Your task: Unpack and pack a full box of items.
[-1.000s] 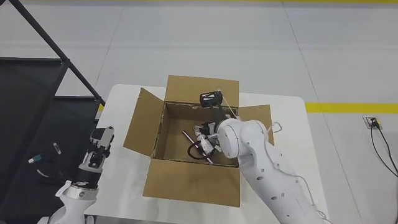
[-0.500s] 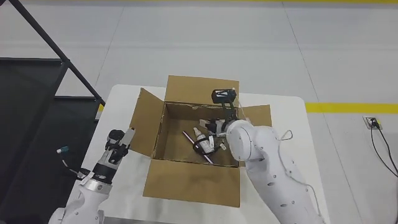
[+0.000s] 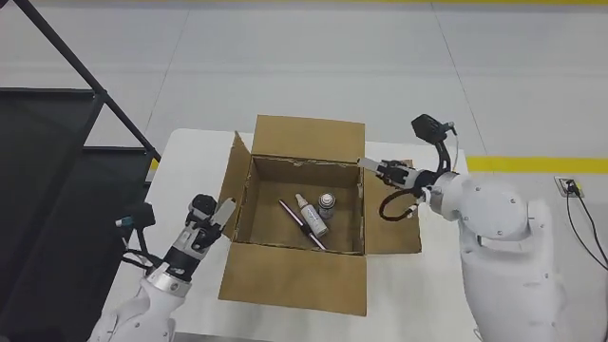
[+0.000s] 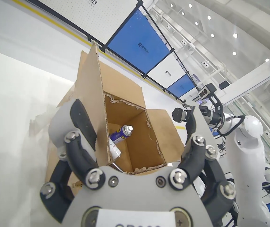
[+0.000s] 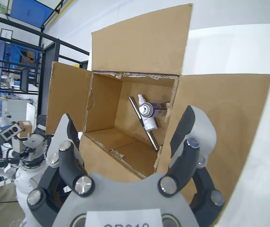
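Note:
An open cardboard box [image 3: 294,275] stands in the middle of the white table [image 3: 185,157]. On its floor lie a spray can [image 3: 327,200], a white bottle [image 3: 309,217] and a thin metal rod [image 3: 301,220]; the right wrist view has the can [image 5: 149,109], bottle [image 5: 146,121] and rod [image 5: 149,134] too. My left gripper [image 3: 220,211] is open at the box's left flap [image 3: 234,185], and the flap's edge [image 4: 99,109] rises between its fingers [image 4: 83,124]. My right gripper [image 3: 372,164] hangs open and empty over the right flap [image 3: 399,237], its fingers [image 5: 188,124] wide apart.
The far flap [image 3: 309,135] and near flap [image 3: 290,280] are folded outward. A black metal frame [image 3: 57,47] and dark shelf stand left of the table. Bare table surface lies right of the box [image 3: 442,247].
My right arm has pulled out of the box and swung right over the right flap. My left arm has moved in to the left flap, which now stands more upright.

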`<state>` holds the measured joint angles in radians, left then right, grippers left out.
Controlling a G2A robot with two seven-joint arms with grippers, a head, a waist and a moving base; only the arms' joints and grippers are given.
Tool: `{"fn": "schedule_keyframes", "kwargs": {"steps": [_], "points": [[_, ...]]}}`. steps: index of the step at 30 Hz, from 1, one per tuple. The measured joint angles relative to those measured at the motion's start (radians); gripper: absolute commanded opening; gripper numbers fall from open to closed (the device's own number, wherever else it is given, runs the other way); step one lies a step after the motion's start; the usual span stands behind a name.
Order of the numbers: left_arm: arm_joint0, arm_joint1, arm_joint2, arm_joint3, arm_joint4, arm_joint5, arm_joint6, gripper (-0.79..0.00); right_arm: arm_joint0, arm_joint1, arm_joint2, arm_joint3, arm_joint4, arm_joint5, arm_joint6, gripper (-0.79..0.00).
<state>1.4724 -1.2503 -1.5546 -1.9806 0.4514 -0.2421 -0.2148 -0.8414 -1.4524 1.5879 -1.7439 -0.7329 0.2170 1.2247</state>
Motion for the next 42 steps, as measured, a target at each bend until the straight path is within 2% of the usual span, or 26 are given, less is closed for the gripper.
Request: {"fn": "schedule_keyframes", "kwargs": {"steps": [6,17,24,29,37,42], "points": [[-0.041,-0.002,0.053,0.018,0.026,0.018,-0.025,0.0,0.028,0.031,0.12,0.064,0.024,-0.006,0.111,0.0],[-0.128,-0.007,0.15,0.085,0.066,0.058,-0.073,0.0,0.085,0.075,0.175,0.277,0.11,-0.128,0.219,0.0],[-0.156,-0.01,0.193,0.119,0.087,0.072,-0.082,0.0,0.124,0.096,0.149,0.367,0.21,-0.219,0.306,0.0],[-0.163,-0.011,0.205,0.135,0.09,0.077,-0.081,0.0,0.139,0.114,0.105,0.409,0.32,-0.249,0.311,0.0],[-0.163,-0.011,0.214,0.15,0.083,0.081,-0.077,0.0,0.164,0.151,0.033,0.449,0.504,-0.218,0.311,0.0],[-0.161,-0.011,0.216,0.148,0.078,0.081,-0.081,0.0,0.169,0.158,0.012,0.453,0.522,-0.199,0.311,0.0]]}}
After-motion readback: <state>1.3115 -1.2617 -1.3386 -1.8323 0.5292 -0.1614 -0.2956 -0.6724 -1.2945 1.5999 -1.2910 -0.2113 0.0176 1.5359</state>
